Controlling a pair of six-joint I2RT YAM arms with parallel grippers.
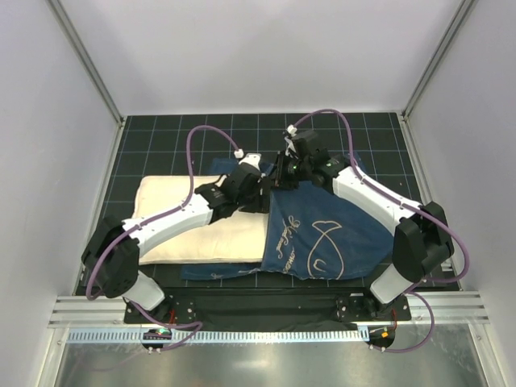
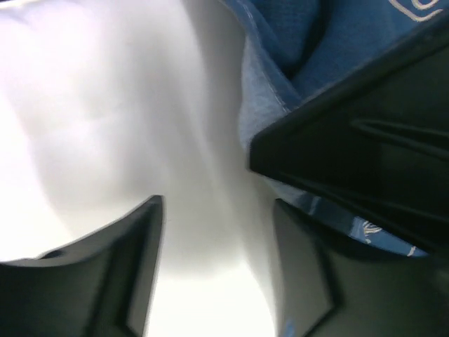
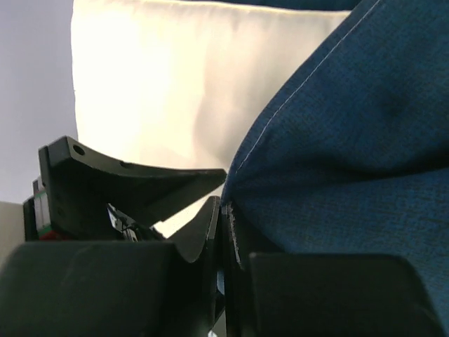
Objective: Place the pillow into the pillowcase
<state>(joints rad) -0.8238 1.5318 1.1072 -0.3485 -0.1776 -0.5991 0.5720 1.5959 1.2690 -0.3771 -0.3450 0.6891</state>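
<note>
Black gridded mat (image 1: 161, 137) between pale walls, and both grippers are in tight at the pillowcase's edge.

Top view: the plump cream pillow (image 1: 177, 218) lies toward nine o'clock, its right end hidden by the rumpled navy pillowcase (image 1: 339, 234), which spreads toward four o'clock with white line drawings on it; left gripper (image 1: 260, 196) and right gripper (image 1: 280, 179) crowd together at centre. Left wrist view: smooth white pillow fills the frame, a stitched blue hem at one o'clock, and the left gripper's jaws stand apart with pillow between them. Right wrist view: the right gripper's jaws are pinched together on the coarse-woven pillowcase edge, the pillow bright at eleven o'clock.
</note>
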